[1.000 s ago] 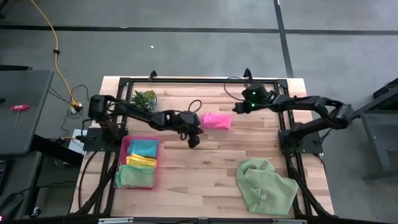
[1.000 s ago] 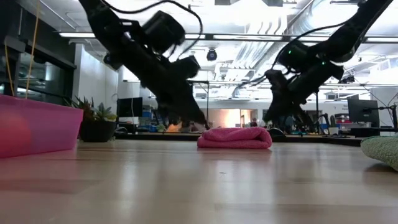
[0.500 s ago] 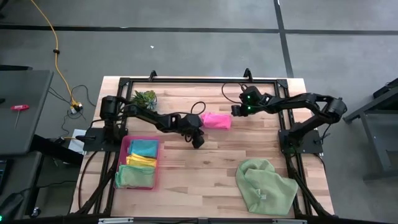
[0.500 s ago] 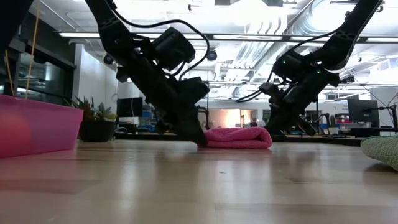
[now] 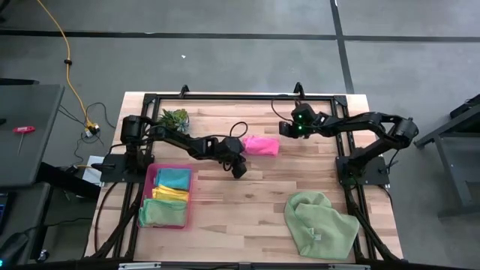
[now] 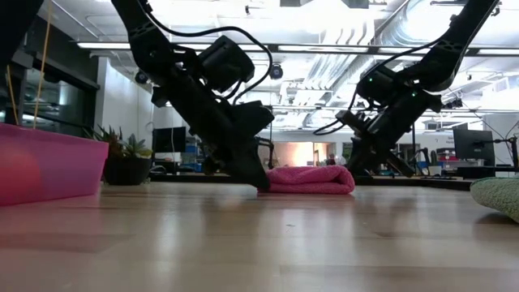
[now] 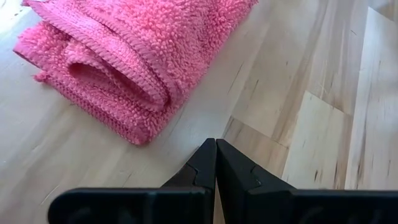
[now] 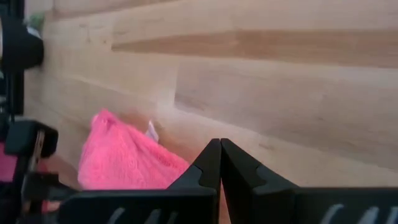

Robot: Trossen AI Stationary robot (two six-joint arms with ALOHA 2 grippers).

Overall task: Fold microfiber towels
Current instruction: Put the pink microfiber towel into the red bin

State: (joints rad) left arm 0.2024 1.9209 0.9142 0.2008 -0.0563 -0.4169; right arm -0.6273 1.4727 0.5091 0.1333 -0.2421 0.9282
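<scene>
"Where is the pink towel (image 5: 261,145)?"

"Folded mid-worktop, lying crosswise between my hands. My left hand (image 5: 238,171), fingers together, sits just beside its end; my right hand (image 5: 284,131), also closed, hovers opposite."

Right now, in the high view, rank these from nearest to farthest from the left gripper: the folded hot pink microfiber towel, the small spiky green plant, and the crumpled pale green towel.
From the left gripper:
1. Folded hot pink microfiber towel, just beside it, mid-table.
2. Small spiky green plant, at the far left corner.
3. Crumpled pale green towel, at the near right corner.
</scene>
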